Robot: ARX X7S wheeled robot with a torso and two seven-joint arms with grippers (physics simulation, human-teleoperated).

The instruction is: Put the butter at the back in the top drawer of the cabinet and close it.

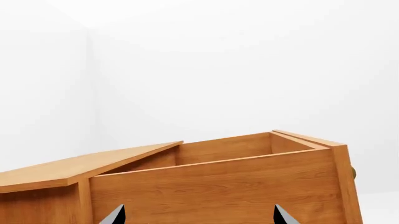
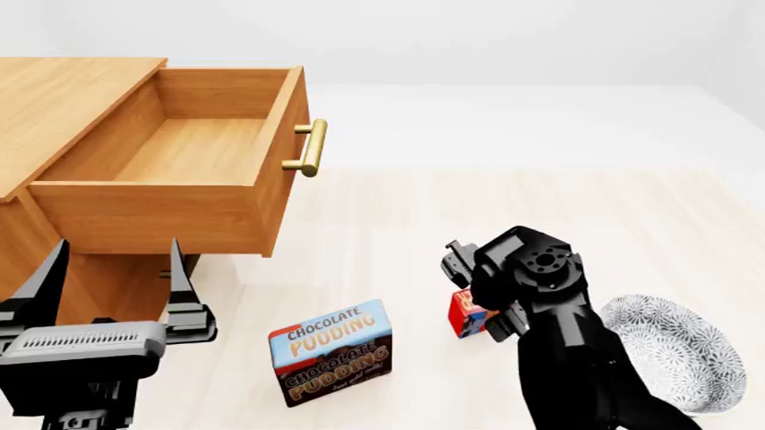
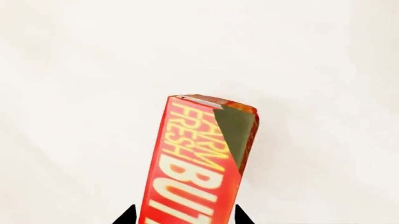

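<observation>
The butter (image 3: 199,158), a red-and-orange carton, sits between the fingertips of my right gripper (image 3: 184,215), which presses on both its sides. In the head view the butter (image 2: 464,313) shows low over the pale floor, half hidden behind the right gripper (image 2: 478,305). The cabinet (image 2: 60,98) stands at the left with its top drawer (image 2: 167,215) pulled fully out and nothing inside; its brass handle (image 2: 311,148) faces right. My left gripper (image 2: 114,269) is open just in front of the drawer's side wall (image 1: 218,186), holding nothing.
A brown-and-blue Chocolate Pudding box (image 2: 331,352) stands on the floor between the two arms. A white patterned bowl (image 2: 682,354) lies at the right, behind my right arm. The lower drawers are hidden under the open one.
</observation>
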